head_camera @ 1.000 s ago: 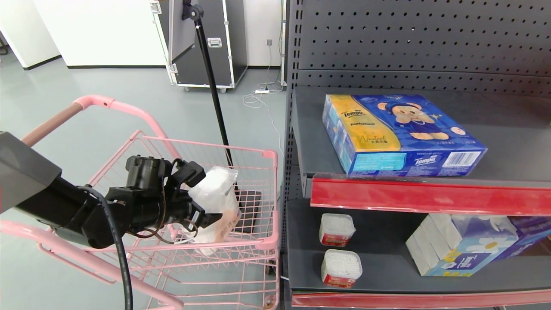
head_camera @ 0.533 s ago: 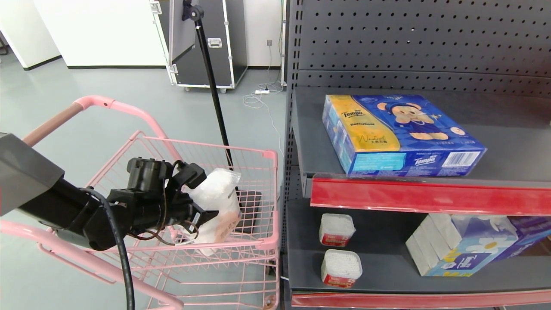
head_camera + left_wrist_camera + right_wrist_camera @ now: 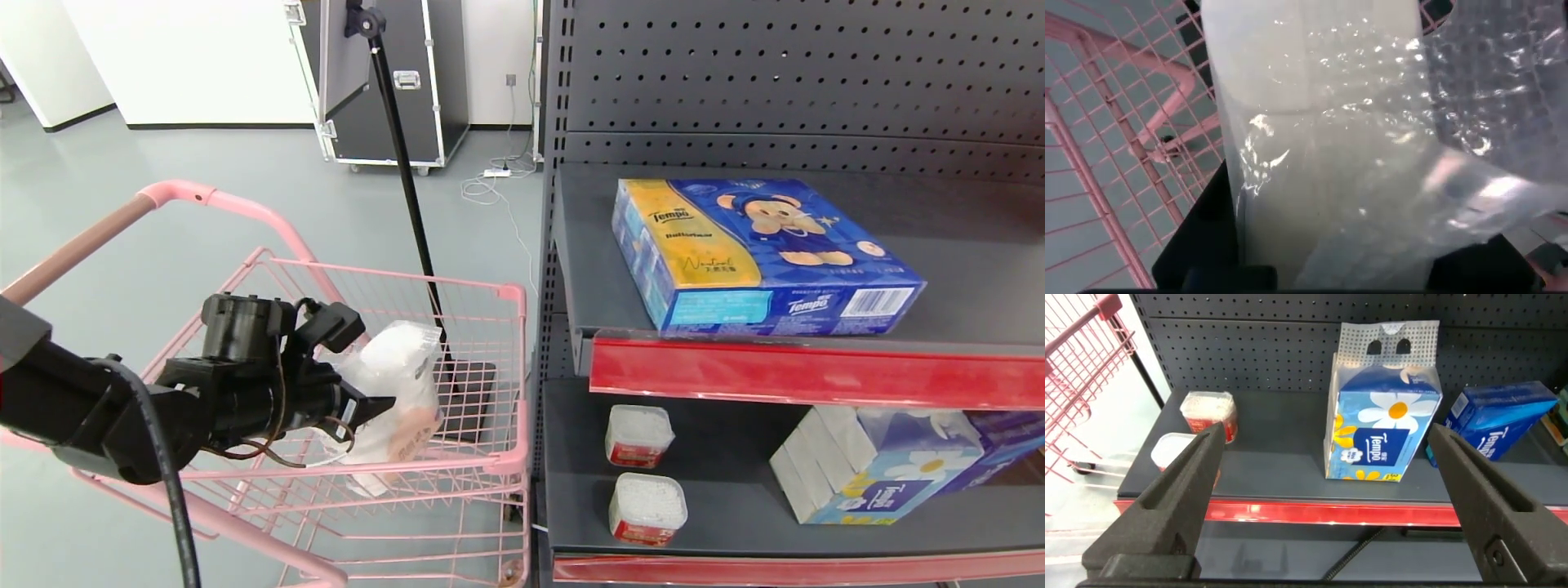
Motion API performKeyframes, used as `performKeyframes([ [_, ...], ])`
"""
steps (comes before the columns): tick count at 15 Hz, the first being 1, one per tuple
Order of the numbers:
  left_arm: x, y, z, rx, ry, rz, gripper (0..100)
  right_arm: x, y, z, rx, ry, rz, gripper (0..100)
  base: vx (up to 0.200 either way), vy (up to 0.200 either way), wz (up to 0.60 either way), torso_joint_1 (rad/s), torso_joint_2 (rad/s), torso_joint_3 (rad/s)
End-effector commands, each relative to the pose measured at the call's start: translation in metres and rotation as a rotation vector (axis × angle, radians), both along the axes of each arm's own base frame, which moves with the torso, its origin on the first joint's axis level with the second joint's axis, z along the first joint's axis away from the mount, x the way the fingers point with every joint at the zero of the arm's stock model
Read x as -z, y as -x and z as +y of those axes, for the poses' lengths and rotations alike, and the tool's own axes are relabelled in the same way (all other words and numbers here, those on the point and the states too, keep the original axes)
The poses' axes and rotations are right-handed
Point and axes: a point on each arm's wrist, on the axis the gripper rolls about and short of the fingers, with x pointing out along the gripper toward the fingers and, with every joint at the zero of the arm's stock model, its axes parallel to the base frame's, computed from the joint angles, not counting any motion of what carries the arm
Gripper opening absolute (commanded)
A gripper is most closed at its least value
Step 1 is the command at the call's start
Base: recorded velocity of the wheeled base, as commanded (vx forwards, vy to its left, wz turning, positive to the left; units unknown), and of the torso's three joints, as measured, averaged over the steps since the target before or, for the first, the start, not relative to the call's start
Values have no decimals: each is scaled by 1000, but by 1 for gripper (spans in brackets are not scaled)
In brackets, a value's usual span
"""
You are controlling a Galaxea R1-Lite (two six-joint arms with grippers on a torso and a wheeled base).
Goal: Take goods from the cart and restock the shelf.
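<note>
My L tool (image 3: 359, 366) is clamping a white plastic-wrapped pack (image 3: 396, 371) inside the pink cart (image 3: 392, 279), toward the basket's shelf-side end. My R tool (image 3: 1325, 437) is hanging wide open, facing the lower shelf (image 3: 1282, 478), which is carrying a daisy-print tissue pack (image 3: 1384, 433) & two small tubs (image 3: 1208, 412).

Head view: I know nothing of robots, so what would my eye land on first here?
Most likely the bright pink cart at the left, where the black left gripper is shut on a white plastic-wrapped pack inside the basket. Next comes the big blue tissue box, lying flat on the upper board of the grey shelf to the right.
</note>
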Motion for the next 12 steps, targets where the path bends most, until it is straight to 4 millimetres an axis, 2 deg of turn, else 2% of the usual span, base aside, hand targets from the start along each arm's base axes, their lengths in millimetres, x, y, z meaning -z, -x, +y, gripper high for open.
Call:
performKeyframes([
  [1,-20,4,3,-11,18,-70,0,0,0,0,-1,0,0,100,0,0,0,0,0,0],
  [5,-34,6,10,-32,27,-115,0,0,0,0,1,0,0,100,0,0,0,0,0,0],
  [7,-29,3,11,-34,26,-101,0,0,0,0,1,0,0,100,0,0,0,0,0,0],
  [9,-28,-10,9,-37,26,-110,0,0,0,0,-1,0,0,100,0,0,0,0,0,0],
  [12,-23,-7,10,-37,22,-88,0,0,0,0,1,0,0,100,0,0,0,0,0,0],
])
